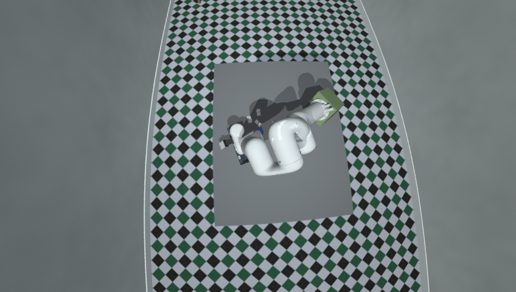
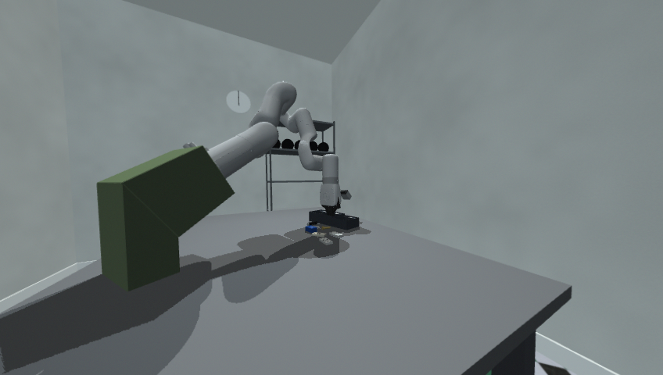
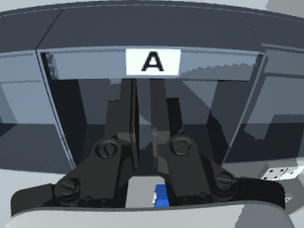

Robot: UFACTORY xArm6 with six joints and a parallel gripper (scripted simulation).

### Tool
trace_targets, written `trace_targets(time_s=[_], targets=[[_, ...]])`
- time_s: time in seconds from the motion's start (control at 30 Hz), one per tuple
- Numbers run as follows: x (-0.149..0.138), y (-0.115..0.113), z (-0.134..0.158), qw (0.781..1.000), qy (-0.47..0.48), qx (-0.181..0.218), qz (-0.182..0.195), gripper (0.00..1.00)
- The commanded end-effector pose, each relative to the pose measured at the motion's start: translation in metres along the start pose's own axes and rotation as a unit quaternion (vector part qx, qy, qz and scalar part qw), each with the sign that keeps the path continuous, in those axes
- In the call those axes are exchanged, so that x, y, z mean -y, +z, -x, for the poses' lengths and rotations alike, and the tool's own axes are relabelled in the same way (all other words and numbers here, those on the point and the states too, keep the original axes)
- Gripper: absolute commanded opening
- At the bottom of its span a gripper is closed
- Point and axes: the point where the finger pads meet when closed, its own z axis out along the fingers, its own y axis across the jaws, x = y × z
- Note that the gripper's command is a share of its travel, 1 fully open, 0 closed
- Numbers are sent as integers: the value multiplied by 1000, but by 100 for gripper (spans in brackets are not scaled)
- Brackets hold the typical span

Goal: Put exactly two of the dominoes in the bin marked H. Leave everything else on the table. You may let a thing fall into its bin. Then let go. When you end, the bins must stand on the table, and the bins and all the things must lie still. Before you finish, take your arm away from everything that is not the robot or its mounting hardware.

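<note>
At the near left corner of the worktop (image 2: 418, 297), in the exterior view, stands the green pedestal (image 2: 139, 223). From it the white arm (image 2: 241, 141) reaches up and over toward the far edge.

Past mid-table, in the arm's shadow, lie small pale dominoes. One domino (image 2: 326, 241) is nearest, and a second domino (image 2: 336, 234) lies just behind it. A blue block (image 2: 310, 228) sits just to their left. All rest on the table surface, outside the bins.

Just beyond them, toward the far edge, is a dark row of bins (image 2: 346, 222). The gripper (image 2: 331, 209) hangs pointing straight down over it. The wrist view shows the gripper (image 3: 144, 89) facing the compartment labelled A (image 3: 152, 61). Its fingers are pressed nearly together, with only a thin slit between them and nothing pinched there. At that view's lower right a spotted domino (image 3: 276, 173) lies on the table outside the bin wall. No bin marked H can be made out in any view.

Beyond the table's far edge stands a metal shelf rack (image 2: 268, 185) carrying black balls (image 2: 287, 143), and a round clock (image 2: 238, 101) hangs on the wall.
</note>
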Motion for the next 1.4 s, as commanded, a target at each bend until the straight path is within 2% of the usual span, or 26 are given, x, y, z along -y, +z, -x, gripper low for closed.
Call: trace_targets(time_s=[0.0, 0.2, 1.0, 1.37], targets=[[0, 0, -1, 1000, 0, -1, 0, 7], [0, 0, -1, 1000, 0, -1, 0, 7], [0, -30, -1, 1000, 0, -1, 0, 7], [0, -60, -1, 1000, 0, -1, 0, 7]])
